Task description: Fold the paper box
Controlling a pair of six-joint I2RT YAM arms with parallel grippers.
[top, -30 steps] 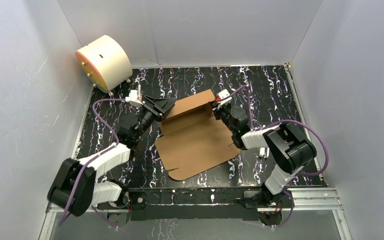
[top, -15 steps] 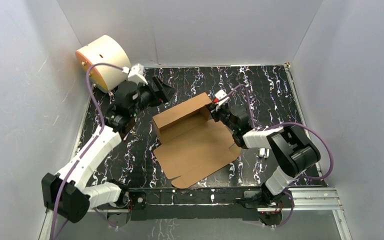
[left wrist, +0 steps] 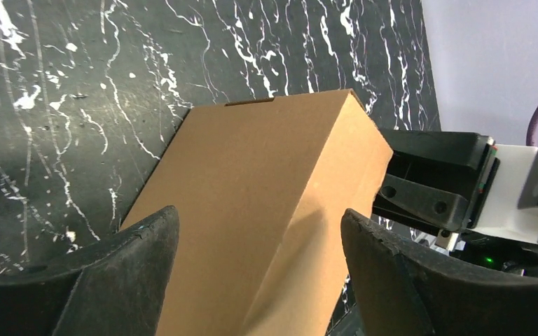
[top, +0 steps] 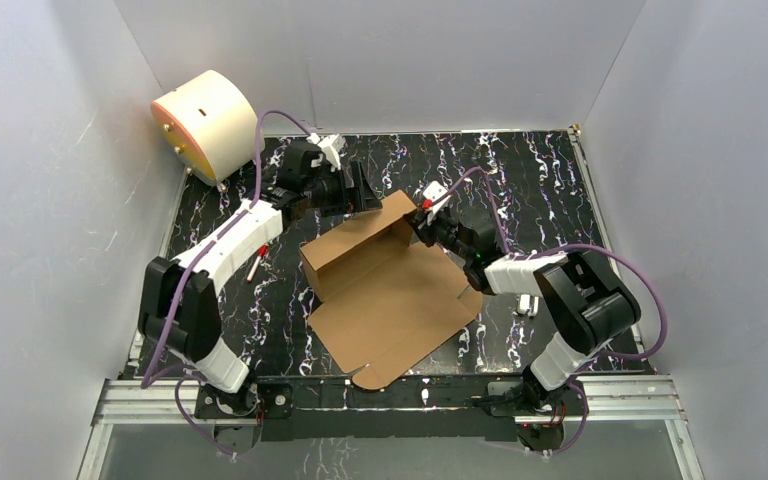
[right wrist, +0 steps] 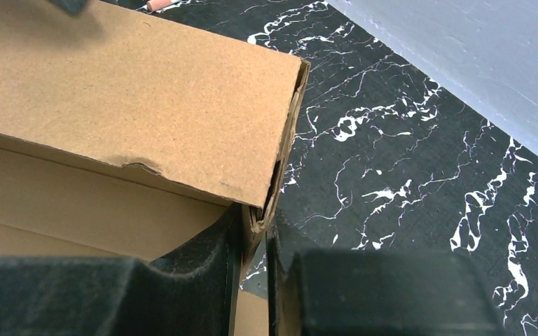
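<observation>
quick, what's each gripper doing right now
Left gripper: open, over the raised wall of the paper box, holding nothing.
Right gripper: shut on that wall's end edge.

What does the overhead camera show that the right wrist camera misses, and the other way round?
Only the overhead view shows both arms, the open left gripper by the raised wall of the paper box, its flat sheet, and the cream drum in the far left corner. Only the wrist view shows the right gripper pinching the wall's end edge up close. Both show the cardboard and the black marbled table.
</observation>
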